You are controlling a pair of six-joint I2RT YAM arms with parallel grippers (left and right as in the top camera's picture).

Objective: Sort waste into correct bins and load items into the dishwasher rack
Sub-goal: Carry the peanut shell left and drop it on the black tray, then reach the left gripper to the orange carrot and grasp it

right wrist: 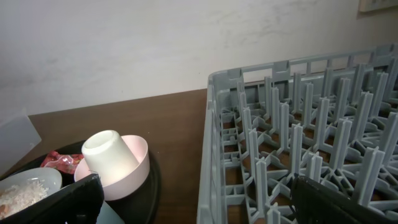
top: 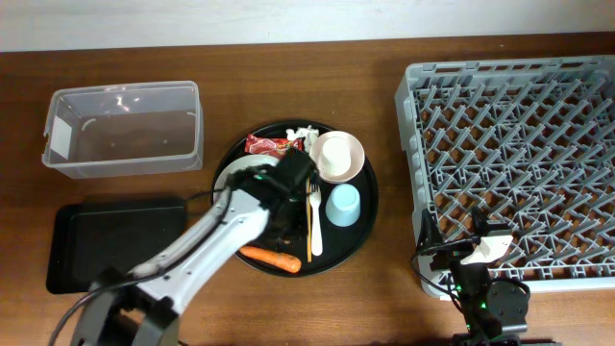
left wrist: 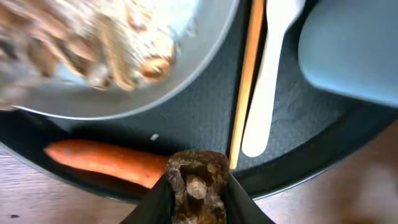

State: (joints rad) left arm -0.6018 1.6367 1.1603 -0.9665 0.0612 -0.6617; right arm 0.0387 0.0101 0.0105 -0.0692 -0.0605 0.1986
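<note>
you have a brown wood-grain bench (top: 288, 86), a grey lattice rack (top: 519, 144), a clear tub (top: 125, 130) and a black shallow tray (top: 106, 245). on the black round tray (top: 351, 240): an orange carrot (top: 271, 258), a brown scrap (left wrist: 196, 186), a light blue cup (top: 342, 205), a white fork (top: 314, 226), a red shiny wrapper (top: 264, 144), a pink bowl (right wrist: 140, 157) and a cream cup (right wrist: 111, 155).
</note>
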